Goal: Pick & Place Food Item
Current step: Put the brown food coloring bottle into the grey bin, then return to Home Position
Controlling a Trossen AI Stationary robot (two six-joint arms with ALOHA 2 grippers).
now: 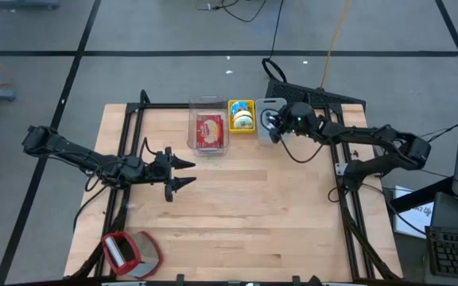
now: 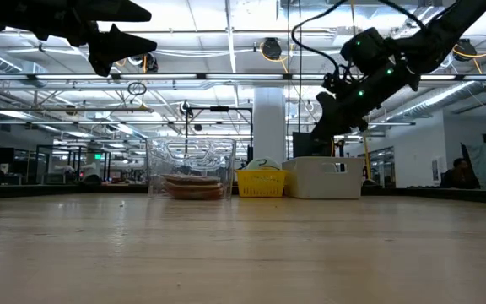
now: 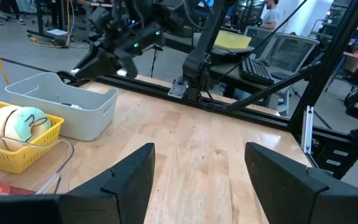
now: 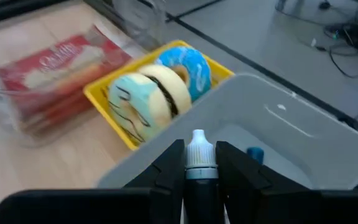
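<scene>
My right gripper [image 4: 199,168] is shut on a small bottle with a white cap [image 4: 199,149], above the near rim of a white bin [image 4: 291,143] at the table's far edge. Left of the bin stands a yellow basket [image 1: 242,116] holding ring-shaped pastries [image 4: 157,93]. Left of that is a clear container [image 1: 208,129] with a red packet [image 4: 48,68] lying inside. My left gripper [image 1: 188,173] hangs open above the table's left middle, nothing between its fingers [image 3: 129,180]. My right gripper pinches the small bottle between its two fingers, on the dark body just under the white cap [image 4: 199,177]. The cap end sticks out past the fingertips. The fingers come from the table's right, slanting a little downward. The bottle is lifted clear, over the white bin.
A red, lidded thing [image 1: 130,253] lies at the table's near left corner. Black frame rails [image 1: 126,135] run along the left, right and far sides. Bare wood [image 1: 253,199] spreads across the middle and near part of the table.
</scene>
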